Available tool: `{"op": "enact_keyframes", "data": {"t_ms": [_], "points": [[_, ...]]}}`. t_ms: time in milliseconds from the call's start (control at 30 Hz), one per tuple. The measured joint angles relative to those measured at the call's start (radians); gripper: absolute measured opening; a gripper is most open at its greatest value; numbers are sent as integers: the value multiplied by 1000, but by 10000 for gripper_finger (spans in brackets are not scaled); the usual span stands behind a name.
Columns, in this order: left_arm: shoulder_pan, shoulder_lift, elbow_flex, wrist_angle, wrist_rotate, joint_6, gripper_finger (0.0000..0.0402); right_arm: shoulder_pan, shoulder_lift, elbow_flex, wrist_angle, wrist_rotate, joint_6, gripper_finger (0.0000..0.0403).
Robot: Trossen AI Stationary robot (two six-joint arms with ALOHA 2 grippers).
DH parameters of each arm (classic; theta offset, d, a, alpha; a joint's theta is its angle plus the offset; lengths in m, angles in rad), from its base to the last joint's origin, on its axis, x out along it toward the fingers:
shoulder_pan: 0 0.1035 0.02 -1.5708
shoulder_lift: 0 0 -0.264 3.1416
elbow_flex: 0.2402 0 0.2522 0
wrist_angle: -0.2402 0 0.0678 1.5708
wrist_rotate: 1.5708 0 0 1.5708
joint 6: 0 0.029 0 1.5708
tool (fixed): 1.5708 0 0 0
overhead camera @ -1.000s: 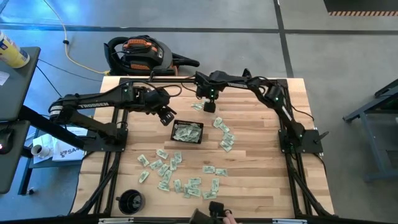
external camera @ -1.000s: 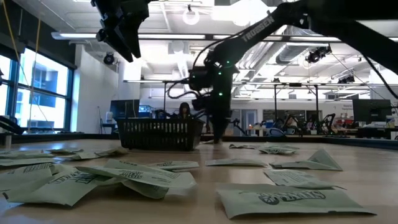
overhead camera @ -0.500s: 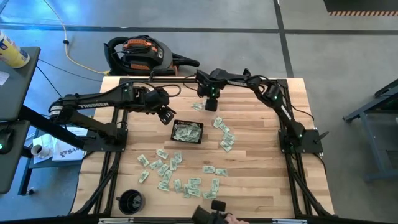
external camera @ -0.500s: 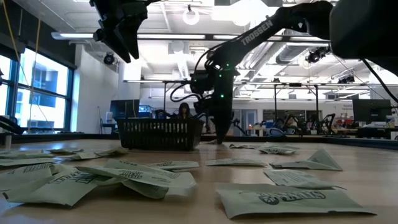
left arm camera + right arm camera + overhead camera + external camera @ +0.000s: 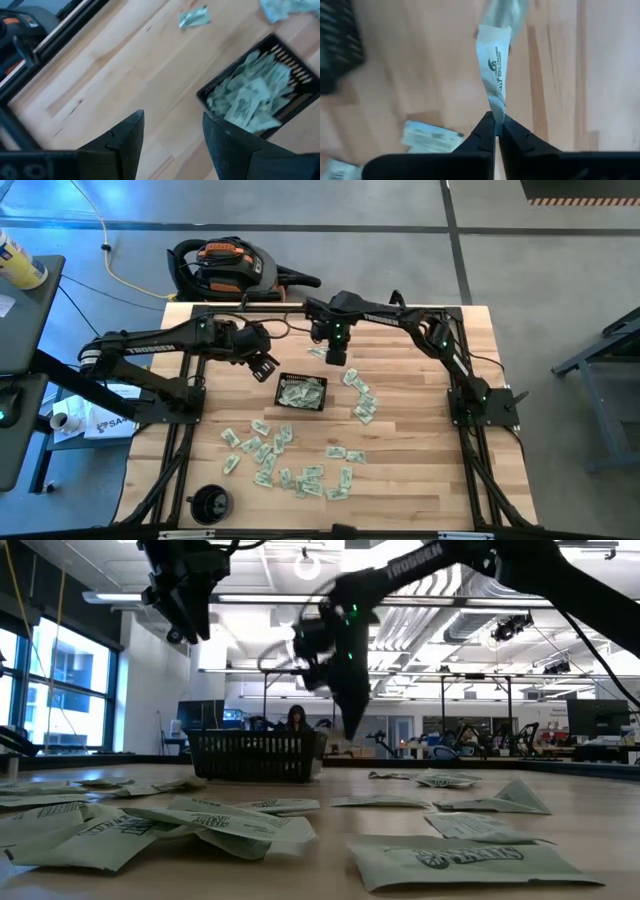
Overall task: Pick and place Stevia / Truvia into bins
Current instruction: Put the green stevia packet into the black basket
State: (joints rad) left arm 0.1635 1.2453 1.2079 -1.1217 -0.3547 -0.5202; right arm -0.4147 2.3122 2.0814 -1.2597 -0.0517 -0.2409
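We saw right gripper [image 5: 495, 131] pinched on one sachet [image 5: 495, 70] above table [image 5: 420, 440], beyond black tray [image 5: 301, 392]; left gripper [image 5: 172, 134] parted, empty.

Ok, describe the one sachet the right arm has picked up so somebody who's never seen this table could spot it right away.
Start at the black mesh tray in the middle of the wooden table; just beyond it, toward the far edge, hangs the right tool. The sachet is pinched by one end between its shut fingers. Unlike the other pale green sachets, which lie on the wood or in the tray, this one hangs in the tool.
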Motion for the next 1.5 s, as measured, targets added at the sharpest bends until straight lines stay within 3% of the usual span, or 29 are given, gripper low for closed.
{"op": "enact_keyframes", "data": {"t_ms": [133,267,433,600,833,1000,1133,1267,1400,1500], "points": [[0,0,0,-53,1,17,237,67,-1,134,-64,-28,42,3],[-10,0,0,-82,5,18,237,149,-5,228,-65,-177,88,3],[-66,-7,0,-101,5,18,237,231,-4,201,-33,-248,171,12],[-165,-26,0,-120,-52,-21,237,272,-1,103,30,-166,283,57],[-254,-39,0,-127,-66,-39,237,307,-12,89,-9,69,423,164],[-263,-39,0,-132,-67,-43,237,323,-38,91,-106,305,450,232],[-262,-42,0,-140,-67,-40,237,303,-45,90,-145,216,441,254],[-252,-47,0,-123,-101,1,237,298,-87,88,-205,210,388,255],[-160,-50,-1,-20,-118,178,237,319,-166,51,-210,230,380,252],[-49,-51,-32,166,-32,359,236,330,-273,-43,-208,272,426,249]]}}
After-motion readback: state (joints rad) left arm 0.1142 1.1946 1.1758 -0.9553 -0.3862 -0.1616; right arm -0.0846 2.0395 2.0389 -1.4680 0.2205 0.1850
